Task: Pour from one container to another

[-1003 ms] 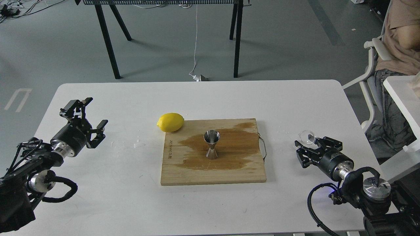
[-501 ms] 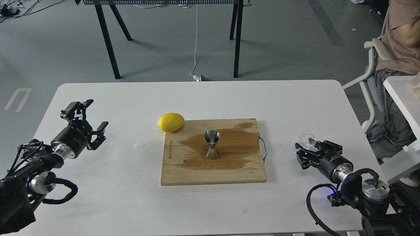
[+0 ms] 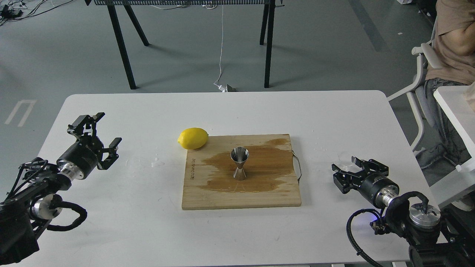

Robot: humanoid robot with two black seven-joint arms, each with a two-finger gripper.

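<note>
The steel jigger (image 3: pixel 239 163) stands upright in the middle of the wooden board (image 3: pixel 207 196), on a dark wet stain. The small clear cup (image 3: pixel 344 156) is faint against the white table at the right, just beyond the fingertips of my right gripper (image 3: pixel 348 167). That gripper is open, its fingers spread wider than the cup, and I cannot tell whether a finger touches it. My left gripper (image 3: pixel 107 128) hovers open and empty over the table's left side, far from the board.
A lemon (image 3: pixel 193 138) lies at the board's far left corner. Small drops of water (image 3: pixel 157 162) sit left of the board. The board's wire handle (image 3: pixel 298 167) sticks out to the right. A seated person (image 3: pixel 452 40) and chair are at the far right.
The right gripper has sunk and drawn back slightly. The clear cup, tilted up at its fingertips a second ago, now sits low on the table. The left gripper has barely shifted.
</note>
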